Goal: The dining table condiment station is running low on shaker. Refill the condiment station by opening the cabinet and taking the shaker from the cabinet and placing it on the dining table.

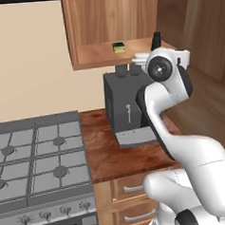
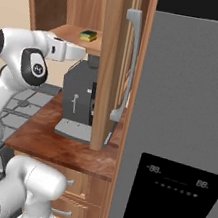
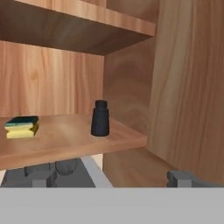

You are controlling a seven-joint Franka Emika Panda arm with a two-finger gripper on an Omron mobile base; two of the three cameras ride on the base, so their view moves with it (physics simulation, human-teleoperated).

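Note:
The wooden cabinet stands open, its door swung out edge-on with the long silver bar handle facing right. A small black shaker stands upright on the lower shelf near its right end; it also shows as a dark shape above the white hand. My gripper is open, its tips wide apart, a little below and in front of the shelf edge, short of the shaker and holding nothing. The dining table and condiment station are out of view.
A yellow and green sponge lies on the same shelf, left of the shaker. A grey coffee machine sits on the counter right under the shelf. A gas stove is to the left, a grey fridge to the right.

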